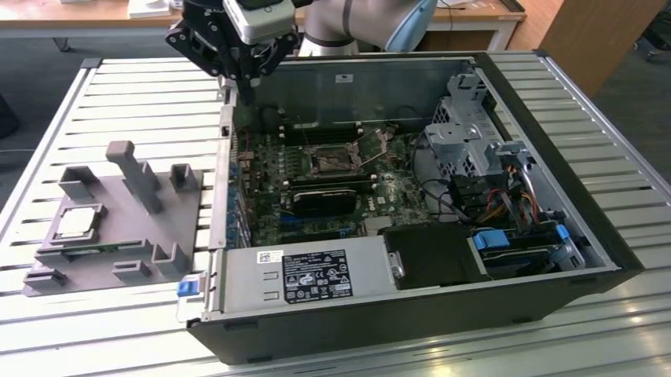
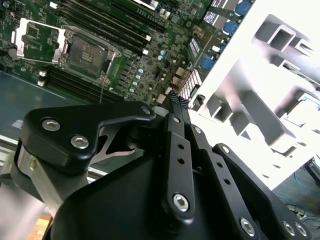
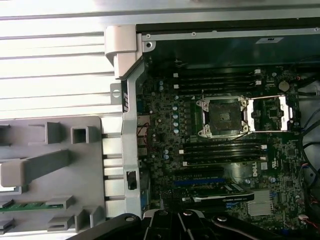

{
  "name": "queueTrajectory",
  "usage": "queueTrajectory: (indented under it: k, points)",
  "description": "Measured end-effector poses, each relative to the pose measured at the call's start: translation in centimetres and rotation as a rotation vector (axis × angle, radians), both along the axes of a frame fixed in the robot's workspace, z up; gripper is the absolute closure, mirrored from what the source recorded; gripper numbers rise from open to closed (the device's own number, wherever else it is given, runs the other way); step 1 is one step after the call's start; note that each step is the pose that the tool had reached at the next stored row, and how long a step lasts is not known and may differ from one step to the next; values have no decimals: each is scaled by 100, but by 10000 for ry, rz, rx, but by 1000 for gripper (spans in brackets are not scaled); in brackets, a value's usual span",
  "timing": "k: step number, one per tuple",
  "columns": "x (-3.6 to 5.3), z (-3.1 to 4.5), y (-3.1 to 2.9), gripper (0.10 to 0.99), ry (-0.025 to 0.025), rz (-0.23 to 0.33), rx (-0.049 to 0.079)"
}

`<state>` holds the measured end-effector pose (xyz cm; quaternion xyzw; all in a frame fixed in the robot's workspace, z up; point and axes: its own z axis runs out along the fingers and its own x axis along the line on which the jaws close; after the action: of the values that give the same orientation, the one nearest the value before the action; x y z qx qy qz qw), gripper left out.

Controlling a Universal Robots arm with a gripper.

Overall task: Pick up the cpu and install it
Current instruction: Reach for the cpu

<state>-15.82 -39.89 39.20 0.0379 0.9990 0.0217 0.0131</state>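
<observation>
The cpu [image 1: 77,222], a flat silvery square with a pale rim, lies in a recess of the grey plastic tray [image 1: 115,259] at the exterior view's left, outside the computer case. My gripper [image 1: 251,83] hangs high over the case's far left corner, well away from the cpu, its fingers drawn together on nothing. In the second wrist view the gripper [image 2: 174,98] narrows to one ribbed tip above the motherboard's edge. The black socket [image 3: 222,116] stands open on the motherboard, its metal frame [image 3: 270,114] flipped aside; it also shows as the socket [image 1: 333,161] and the socket [image 2: 86,52].
The open case [image 1: 566,157] lies on a slatted metal table [image 1: 147,102]. Inside are memory slots, a graphics card [image 1: 323,199], drive cages and loose cables [image 1: 514,196]. The tray has tall upright posts [image 1: 134,173] and holds a green memory stick [image 3: 30,205].
</observation>
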Motion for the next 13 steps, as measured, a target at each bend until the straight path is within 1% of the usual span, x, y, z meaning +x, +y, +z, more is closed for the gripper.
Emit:
queueTrajectory:
  k: [13]
  points:
    - [-34, -1, 0, 980, 0, 0, 0]
